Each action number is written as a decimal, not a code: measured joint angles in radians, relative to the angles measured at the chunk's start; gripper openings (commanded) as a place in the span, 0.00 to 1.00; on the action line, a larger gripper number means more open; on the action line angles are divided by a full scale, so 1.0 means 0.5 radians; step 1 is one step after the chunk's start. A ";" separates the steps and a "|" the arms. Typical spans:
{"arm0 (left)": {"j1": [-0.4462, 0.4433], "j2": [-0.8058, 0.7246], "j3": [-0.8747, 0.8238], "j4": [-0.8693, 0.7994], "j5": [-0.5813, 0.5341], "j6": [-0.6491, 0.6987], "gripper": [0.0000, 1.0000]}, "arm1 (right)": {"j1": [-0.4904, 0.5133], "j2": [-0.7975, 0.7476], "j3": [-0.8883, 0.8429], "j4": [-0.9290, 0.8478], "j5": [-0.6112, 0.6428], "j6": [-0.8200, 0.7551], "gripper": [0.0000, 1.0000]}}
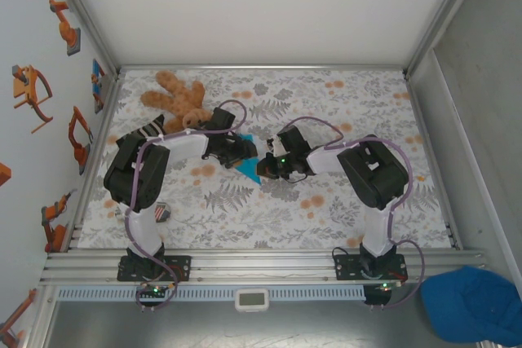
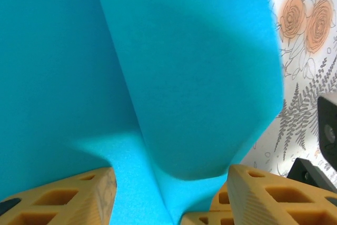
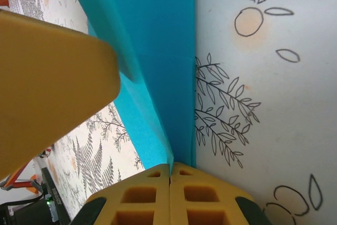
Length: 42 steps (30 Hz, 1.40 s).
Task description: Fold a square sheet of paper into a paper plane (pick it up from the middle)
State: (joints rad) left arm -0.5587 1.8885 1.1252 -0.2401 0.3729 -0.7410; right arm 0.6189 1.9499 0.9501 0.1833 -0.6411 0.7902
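The right gripper (image 3: 169,175) has its fingers pressed together, with a narrow end of the folded paper (image 3: 163,51) pinched in the seam. The left gripper (image 2: 171,177) stands with its jaws apart, and a raised crease of the paper (image 2: 184,77) runs down through the gap; I cannot tell whether either pad touches it. The right wrist view also catches one left finger (image 3: 52,77) just beside the paper. The top view shows both grippers meeting mid-table (image 1: 351,201), the paper (image 1: 245,172) a small cyan wedge beneath them. Count: one paper, two grippers, one teddy (image 1: 175,97) far left, and one blue cap (image 1: 473,303) off the table at the near right.
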 measured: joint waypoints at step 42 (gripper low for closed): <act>0.049 -0.051 -0.346 0.690 0.391 -0.063 0.23 | -0.003 0.050 0.186 -0.344 -0.013 -0.094 0.04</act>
State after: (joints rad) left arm -0.5343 1.8629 0.9520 0.1051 0.5686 -0.7727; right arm 0.6174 1.9747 1.0431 0.0113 -0.6476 0.7433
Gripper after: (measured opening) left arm 0.230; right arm 0.049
